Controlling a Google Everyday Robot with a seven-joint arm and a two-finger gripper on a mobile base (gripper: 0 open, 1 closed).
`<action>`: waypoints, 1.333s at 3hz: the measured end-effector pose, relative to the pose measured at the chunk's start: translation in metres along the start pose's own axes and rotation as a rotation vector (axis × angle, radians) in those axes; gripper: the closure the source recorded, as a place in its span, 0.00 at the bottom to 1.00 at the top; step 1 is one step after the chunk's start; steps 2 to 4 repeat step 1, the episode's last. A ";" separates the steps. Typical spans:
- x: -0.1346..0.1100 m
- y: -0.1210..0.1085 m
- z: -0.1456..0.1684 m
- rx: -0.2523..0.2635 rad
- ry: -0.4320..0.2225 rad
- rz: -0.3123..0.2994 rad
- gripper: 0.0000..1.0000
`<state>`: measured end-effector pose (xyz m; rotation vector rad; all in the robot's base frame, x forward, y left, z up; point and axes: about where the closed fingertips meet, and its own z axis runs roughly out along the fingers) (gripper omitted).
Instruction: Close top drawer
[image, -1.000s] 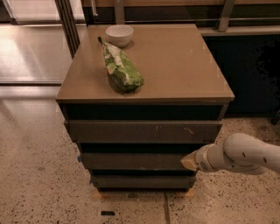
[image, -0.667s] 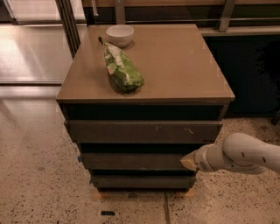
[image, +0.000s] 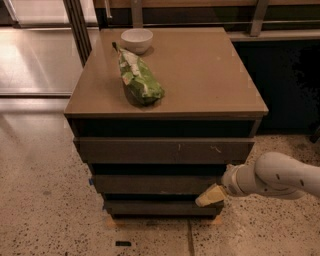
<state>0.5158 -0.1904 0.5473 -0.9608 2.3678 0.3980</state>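
Top drawer (image: 165, 150) standing slightly open, gripper (image: 210, 196) lower down beneath its right end, fingers wide open, clear of it

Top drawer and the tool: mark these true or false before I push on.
1. The top drawer has small white scuffs on its front. True.
2. The tool is touching the top drawer's front. False: it is lower down, at the right by the lower drawer fronts, on an arm that reaches in from the right.
3. A white bowl stands at the far edge of the cabinet top. True.
4. The green bag lies inside the bowl. False: it lies on the cabinet top, in front of the bowl.
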 end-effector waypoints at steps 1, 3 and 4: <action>0.000 0.000 0.000 0.000 0.000 0.000 0.00; 0.000 0.000 0.000 0.000 0.000 0.000 0.00; 0.000 0.000 0.000 0.000 0.000 0.000 0.00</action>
